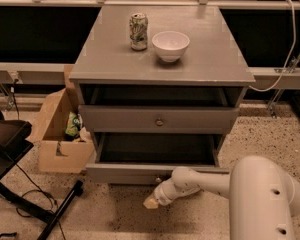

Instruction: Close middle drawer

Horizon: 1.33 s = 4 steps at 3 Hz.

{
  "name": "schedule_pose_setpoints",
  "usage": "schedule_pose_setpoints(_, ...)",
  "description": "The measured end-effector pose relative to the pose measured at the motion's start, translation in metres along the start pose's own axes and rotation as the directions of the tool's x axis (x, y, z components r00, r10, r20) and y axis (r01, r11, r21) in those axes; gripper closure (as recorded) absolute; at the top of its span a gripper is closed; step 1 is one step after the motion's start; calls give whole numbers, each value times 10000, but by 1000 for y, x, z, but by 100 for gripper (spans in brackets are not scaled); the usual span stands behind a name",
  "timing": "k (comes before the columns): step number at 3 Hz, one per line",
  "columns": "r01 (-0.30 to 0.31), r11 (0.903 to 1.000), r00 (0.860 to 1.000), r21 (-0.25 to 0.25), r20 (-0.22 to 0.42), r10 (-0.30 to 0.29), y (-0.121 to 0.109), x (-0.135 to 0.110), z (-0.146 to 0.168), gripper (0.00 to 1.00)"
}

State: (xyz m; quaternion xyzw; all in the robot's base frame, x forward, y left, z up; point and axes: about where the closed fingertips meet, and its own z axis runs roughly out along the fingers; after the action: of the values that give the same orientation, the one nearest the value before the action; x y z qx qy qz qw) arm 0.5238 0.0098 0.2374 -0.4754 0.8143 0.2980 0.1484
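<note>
The middle drawer (120, 173) is matt grey wood. The gripper (150, 202), lower centre below its front, looks smooth pale plastic.
</note>
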Motion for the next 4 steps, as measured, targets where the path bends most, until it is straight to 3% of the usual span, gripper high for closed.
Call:
schedule_pose_setpoints(1,-456,9981,9989,-410,110,461,-49,25,-4,100)
schedule_pose_setpoints(2,-934,9955,9947,-165,416,940,-109,28,-30,100)
schedule_pose_setpoints(3,-1181,9928,9913,176,603,1168,-141,22,-55,100)
schedule_pose_setpoints(4,-1281,9897,9898,632,716,1235,-158,12,-85,100)
